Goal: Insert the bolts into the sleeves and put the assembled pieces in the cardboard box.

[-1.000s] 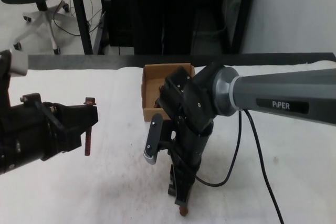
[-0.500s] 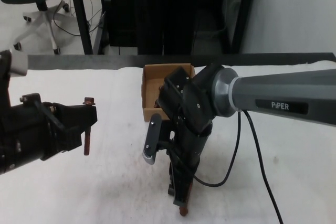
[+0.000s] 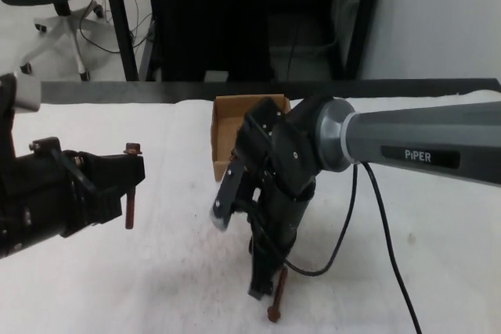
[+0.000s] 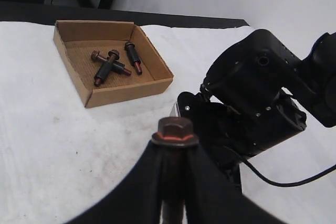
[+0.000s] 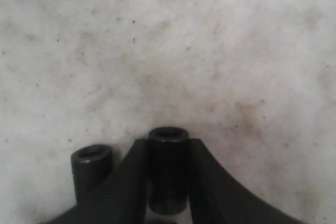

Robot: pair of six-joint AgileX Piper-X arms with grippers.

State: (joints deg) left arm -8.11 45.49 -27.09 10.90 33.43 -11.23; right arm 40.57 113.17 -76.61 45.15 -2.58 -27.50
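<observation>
Left wrist view gives me the left end effector (image 4: 174, 153) clenched on a bolt (image 4: 175, 131), shank upright, hex head above the fingers. Beyond it, well apart, the box (image 4: 113, 85) sits on the tabletop (image 4: 47, 145) with three assembled pieces (image 4: 132, 59) lying inside. From the right wrist I see the right end effector (image 5: 168, 142) grasping a sleeve (image 5: 168, 177), its open bore facing the wrist camera. A second sleeve (image 5: 90, 169) sits just beside one finger. On the high view, a loose bolt (image 3: 277, 295) lies on the tabletop just beside the right end effector's tip.
</observation>
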